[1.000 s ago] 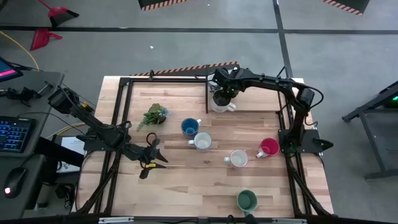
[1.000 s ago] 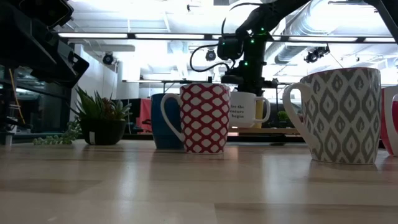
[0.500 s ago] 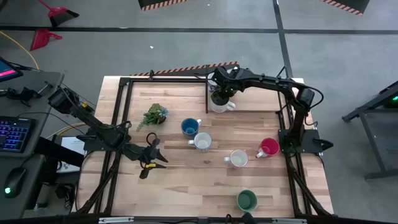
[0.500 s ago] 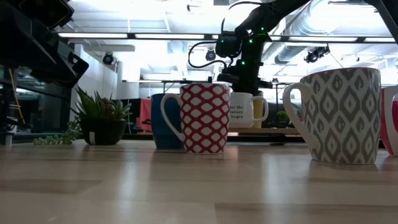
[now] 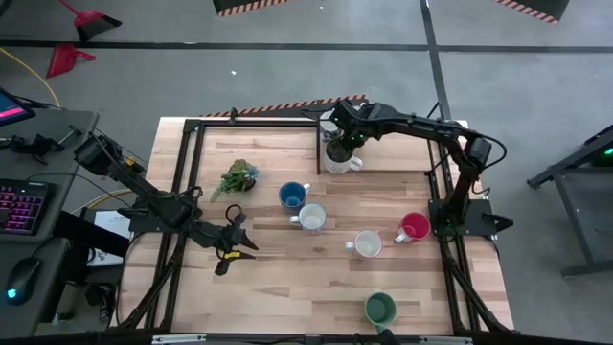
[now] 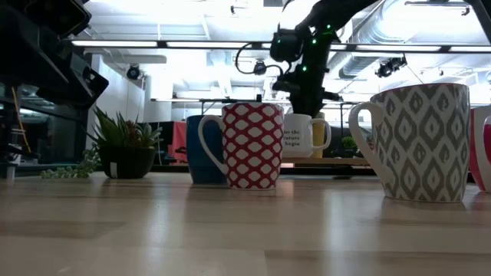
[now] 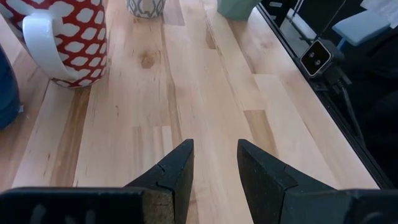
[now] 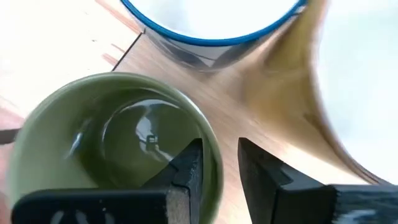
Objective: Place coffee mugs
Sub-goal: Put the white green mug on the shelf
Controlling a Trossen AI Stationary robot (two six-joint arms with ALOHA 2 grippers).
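An olive green mug stands upright on the table's far middle, next to a white mug with a blue rim and a tan-yellow mug. My right gripper hangs open just above it, pointing steeply down. One finger is over the mug's hollow and the other is outside its rim, and neither shows any touch. In the high view this gripper is over the mug cluster. My left gripper waits open over bare wood at the near left.
More mugs stand across the middle: blue, white-grey, white, red, and teal green near the front edge. A small plant sits left of them. A black frame borders the tabletop.
My right gripper has opened and let go of the olive green mug, then risen slightly above it. The mug stays upright where it was set down.
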